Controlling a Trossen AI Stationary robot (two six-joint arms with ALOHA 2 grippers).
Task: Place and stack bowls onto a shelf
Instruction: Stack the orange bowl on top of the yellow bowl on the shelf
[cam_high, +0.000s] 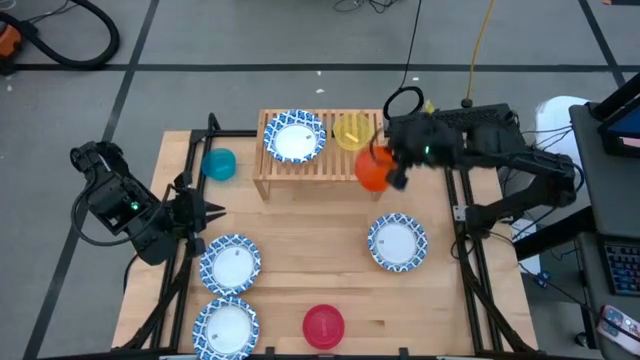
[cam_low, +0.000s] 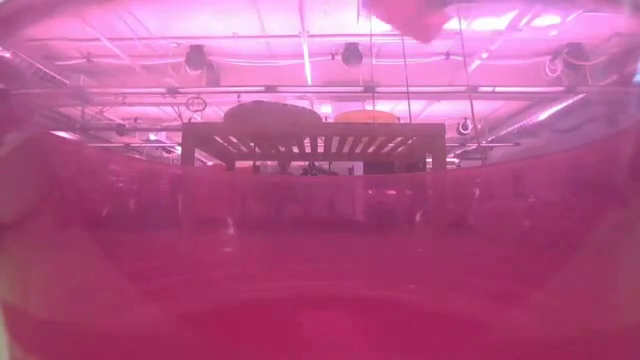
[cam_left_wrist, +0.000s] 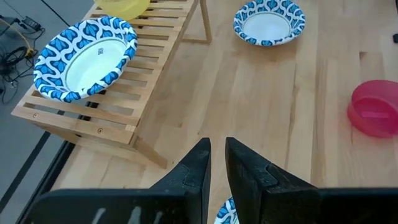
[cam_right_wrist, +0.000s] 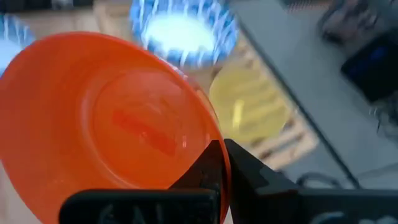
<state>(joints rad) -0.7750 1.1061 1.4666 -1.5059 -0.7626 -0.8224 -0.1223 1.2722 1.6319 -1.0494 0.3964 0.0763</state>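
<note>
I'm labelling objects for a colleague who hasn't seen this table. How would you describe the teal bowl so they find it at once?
Start at the wooden shelf at the table's far edge, which carries a blue-patterned dish and a yellow bowl. The teal bowl sits on the tabletop just off the shelf's end on the left arm's side. It is the only plain teal bowl, small and unpatterned.
</note>
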